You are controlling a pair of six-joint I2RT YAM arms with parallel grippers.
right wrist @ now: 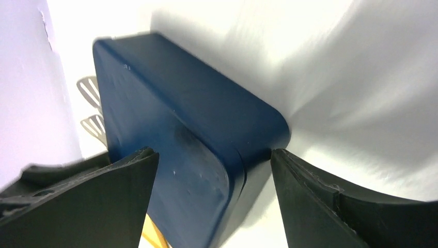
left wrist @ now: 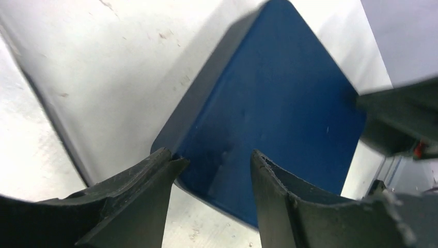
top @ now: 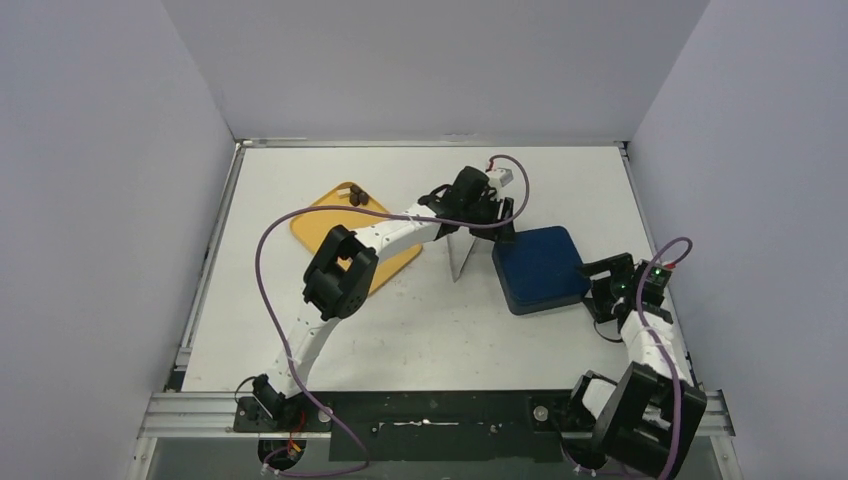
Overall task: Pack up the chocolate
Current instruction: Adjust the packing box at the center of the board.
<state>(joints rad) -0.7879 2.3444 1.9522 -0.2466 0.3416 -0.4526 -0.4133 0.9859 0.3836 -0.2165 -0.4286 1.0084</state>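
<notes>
Left hand (left wrist: 217,157) part-open and empty at the far-left corner of a closed blue box (top: 540,268), right hand (right wrist: 213,155) spread wide astride its near-right corner, contents hidden; chocolate (top: 358,197) well apart at the far rim of a yellow tray (top: 315,222); metal tongs (top: 462,256) just beside the box on the white counter (top: 430,330), pale walls around.

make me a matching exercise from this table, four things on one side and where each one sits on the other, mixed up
Things:
1. chocolate pieces
2. yellow tray
3. blue box
4. metal tongs

Places:
a. right of the table's centre, closed
b. partly hidden under the left arm
c. at the tray's far edge
d. just left of the box

Pairs: 1-c, 2-b, 3-a, 4-d
</notes>
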